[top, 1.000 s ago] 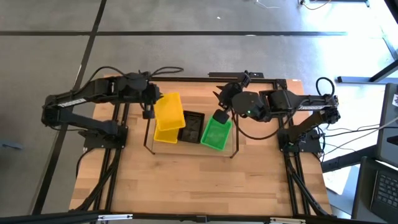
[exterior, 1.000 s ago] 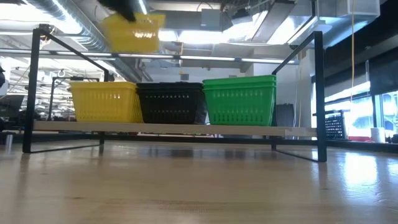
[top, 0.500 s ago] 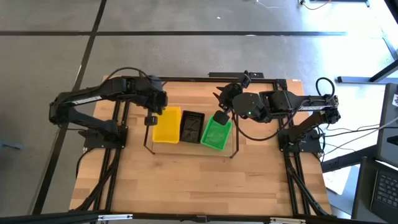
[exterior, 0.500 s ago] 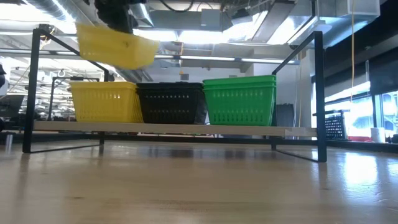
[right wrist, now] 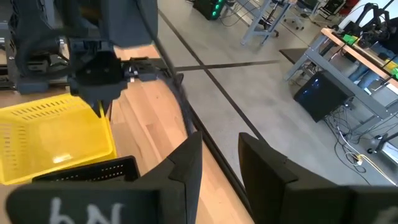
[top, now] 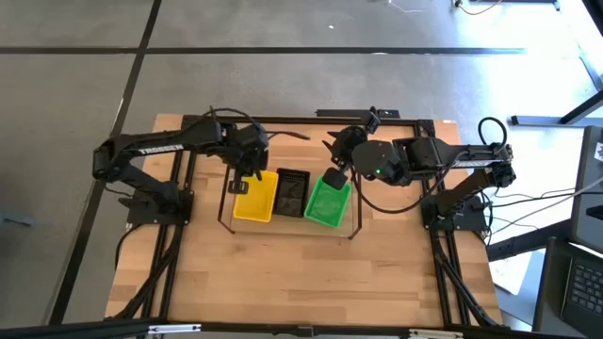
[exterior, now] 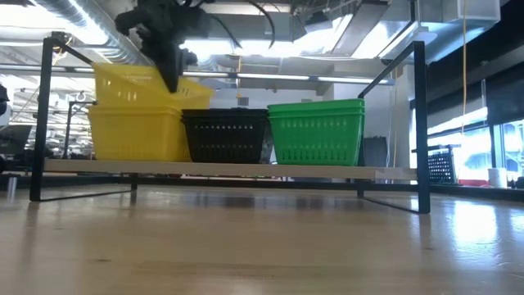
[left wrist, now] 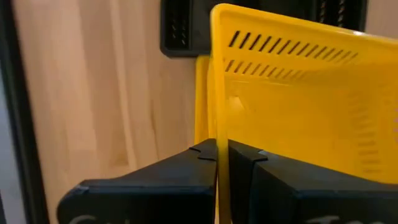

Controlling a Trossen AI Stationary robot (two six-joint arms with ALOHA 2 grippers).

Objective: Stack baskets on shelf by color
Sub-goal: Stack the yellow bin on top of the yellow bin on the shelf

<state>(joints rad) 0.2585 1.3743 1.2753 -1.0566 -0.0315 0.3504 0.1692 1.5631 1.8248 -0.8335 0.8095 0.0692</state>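
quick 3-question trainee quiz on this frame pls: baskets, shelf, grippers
1. True or false: the left gripper is shut on the rim of a yellow basket sitting on another yellow basket.
2. Which colour sits in the middle of the shelf? A) green B) black C) yellow
3. Fill in: the right gripper hangs over the ____ stack, jaws open, holding nothing.

Key: 1 true. 2 B, the black baskets. 3 green, the green baskets.
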